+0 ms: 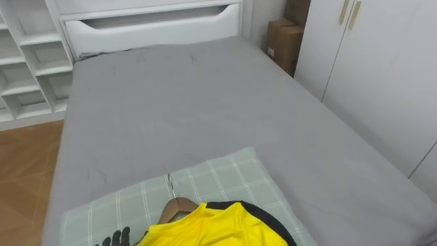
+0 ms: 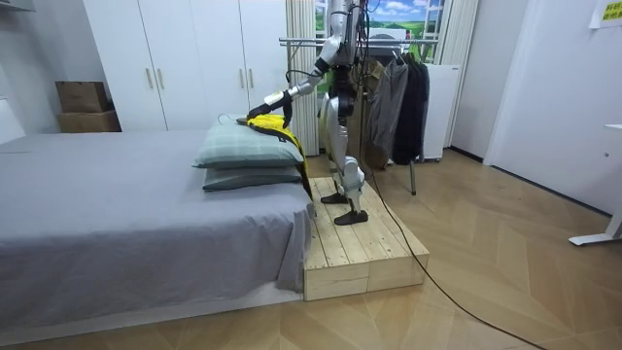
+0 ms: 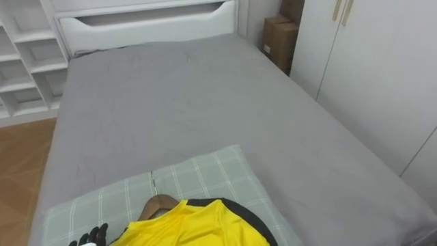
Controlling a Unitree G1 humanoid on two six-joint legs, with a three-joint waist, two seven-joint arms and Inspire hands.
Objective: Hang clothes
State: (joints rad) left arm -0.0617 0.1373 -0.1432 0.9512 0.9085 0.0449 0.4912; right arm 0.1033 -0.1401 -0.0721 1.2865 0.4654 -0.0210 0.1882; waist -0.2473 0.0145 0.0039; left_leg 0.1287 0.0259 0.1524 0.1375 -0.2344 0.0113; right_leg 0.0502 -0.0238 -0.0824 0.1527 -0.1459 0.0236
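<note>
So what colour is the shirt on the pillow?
The shirt is yellow with black trim; left eye view.

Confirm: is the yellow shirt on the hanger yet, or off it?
On it: the wooden hanger and its hook poke out of the collar of the yellow shirt. Both lie on the checked pillow, not hung.

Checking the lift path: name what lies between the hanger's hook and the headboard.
In the left eye view: beyond the hanger, a strip of checked pillow, then bare grey bedsheet up to the headboard.
</note>
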